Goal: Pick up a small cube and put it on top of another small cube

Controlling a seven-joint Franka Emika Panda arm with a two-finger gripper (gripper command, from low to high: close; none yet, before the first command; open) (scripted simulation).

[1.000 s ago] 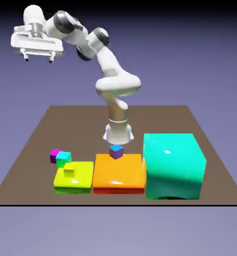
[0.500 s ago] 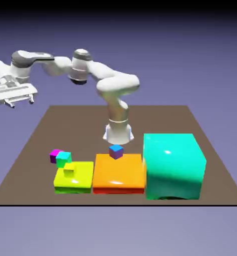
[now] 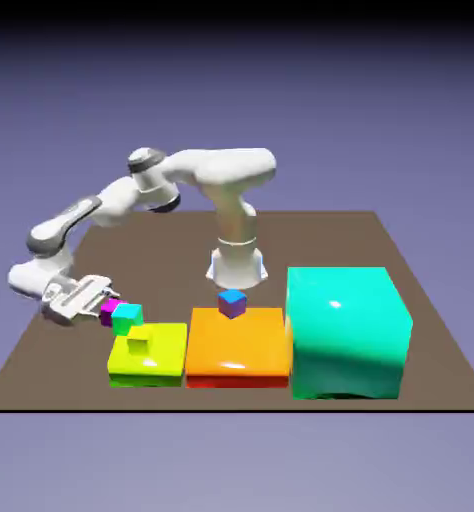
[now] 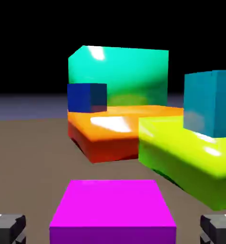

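Hand view only: claw (image 4: 113,228) tips apart, flanking magenta cube (image 4: 113,212), no contact.

Bright magenta on the small cube (image 4: 113,209), flat and plain, filling the bottom of the hand view between two grey fingertips (image 4: 7,228). Teal on the little cube (image 3: 127,318) beside it, blue-violet on the cube (image 3: 232,303) atop the glossy orange slab (image 3: 237,345). Lime-yellow slab (image 3: 147,352) with a matching small block (image 3: 138,343). Big shiny teal-green block (image 3: 347,330). Brown desk (image 3: 311,235), white arm (image 3: 221,175), blue-violet backdrop.
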